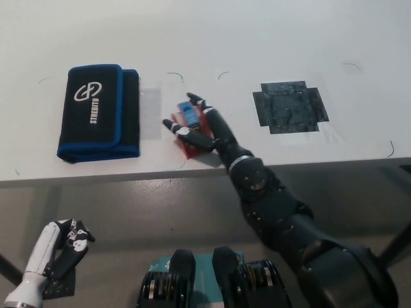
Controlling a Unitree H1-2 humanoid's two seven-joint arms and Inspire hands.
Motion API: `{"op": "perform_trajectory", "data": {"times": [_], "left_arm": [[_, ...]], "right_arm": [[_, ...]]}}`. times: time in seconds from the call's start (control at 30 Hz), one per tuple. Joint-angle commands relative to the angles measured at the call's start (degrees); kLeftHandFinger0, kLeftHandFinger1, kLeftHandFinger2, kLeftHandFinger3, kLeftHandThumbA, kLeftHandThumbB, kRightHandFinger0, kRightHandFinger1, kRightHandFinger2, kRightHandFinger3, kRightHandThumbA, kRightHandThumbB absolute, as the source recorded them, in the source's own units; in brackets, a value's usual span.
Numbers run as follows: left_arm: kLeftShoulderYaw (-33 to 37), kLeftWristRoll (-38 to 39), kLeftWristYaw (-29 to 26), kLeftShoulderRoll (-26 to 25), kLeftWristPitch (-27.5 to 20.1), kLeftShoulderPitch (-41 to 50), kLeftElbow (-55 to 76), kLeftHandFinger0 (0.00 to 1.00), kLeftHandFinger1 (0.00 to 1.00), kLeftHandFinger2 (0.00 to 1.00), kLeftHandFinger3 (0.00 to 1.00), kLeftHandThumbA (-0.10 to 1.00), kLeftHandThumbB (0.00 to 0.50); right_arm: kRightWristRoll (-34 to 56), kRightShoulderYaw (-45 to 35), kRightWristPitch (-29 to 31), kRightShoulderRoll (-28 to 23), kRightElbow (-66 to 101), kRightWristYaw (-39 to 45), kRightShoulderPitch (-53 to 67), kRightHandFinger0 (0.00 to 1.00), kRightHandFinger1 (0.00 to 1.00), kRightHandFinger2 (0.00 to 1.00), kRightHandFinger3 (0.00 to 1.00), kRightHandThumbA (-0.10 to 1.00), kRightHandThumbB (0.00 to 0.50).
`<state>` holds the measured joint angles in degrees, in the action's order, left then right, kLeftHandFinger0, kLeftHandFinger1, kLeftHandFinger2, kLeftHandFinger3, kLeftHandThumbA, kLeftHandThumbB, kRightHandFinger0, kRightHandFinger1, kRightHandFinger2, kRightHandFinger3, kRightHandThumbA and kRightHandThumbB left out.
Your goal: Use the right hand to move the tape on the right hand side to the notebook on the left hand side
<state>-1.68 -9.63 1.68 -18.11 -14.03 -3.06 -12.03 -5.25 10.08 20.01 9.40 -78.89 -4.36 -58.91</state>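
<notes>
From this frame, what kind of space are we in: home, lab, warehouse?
Probably a robot test lab. The bare white table carries pen-drawn placement marks and a dark taped patch, with only staged props: a black notebook and the tape in the right hand.

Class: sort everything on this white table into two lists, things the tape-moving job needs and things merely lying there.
Needed: red tape dispenser with blue roll, black right hand gripping it, black blue-edged notebook case.

Lying about: dark square patch on the table, white left hand resting low.
</notes>
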Motion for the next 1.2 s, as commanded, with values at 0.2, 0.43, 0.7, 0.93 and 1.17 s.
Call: {"op": "perform_trajectory", "data": {"times": [0.2,0.43,0.7,0.93,1.17], "left_arm": [[0.4,-1.0,0.3,-0.6,0.3,-0.8,2.1,0.03,0.0,0.06,0.23,0.35,0.122],[0.2,-0.4,0.2,-0.4,0.1,-0.7,2.2,0.0,0.0,0.04,0.22,0.29,0.115],[0.0,-0.6,0.0,-0.4,1.0,-0.6,2.5,0.05,0.03,0.08,0.23,0.28,0.107],[-0.4,-0.1,-0.2,-0.5,0.6,-0.9,1.9,0.05,0.02,0.09,0.22,0.32,0.117],[-0.4,-0.3,-0.3,-0.4,-0.7,-0.7,1.4,0.02,0.0,0.07,0.22,0.3,0.1]], "right_arm": [[-0.7,0.7,-0.3,5.7,-0.8,6.3,-2.2,1.0,1.0,1.0,1.0,0.82,0.5],[-0.7,0.6,0.2,5.5,-0.3,6.9,-2.5,1.0,1.0,1.0,1.0,0.8,0.495],[-1.9,1.7,0.0,4.2,-0.3,6.1,-3.3,1.0,1.0,1.0,1.0,0.85,0.5],[-2.6,2.6,2.1,0.4,1.2,5.9,-4.5,1.0,1.0,1.0,1.0,0.86,0.435],[-5.3,4.5,4.9,-5.1,7.9,5.4,-3.3,1.0,1.0,1.0,1.0,0.88,0.427]]}}
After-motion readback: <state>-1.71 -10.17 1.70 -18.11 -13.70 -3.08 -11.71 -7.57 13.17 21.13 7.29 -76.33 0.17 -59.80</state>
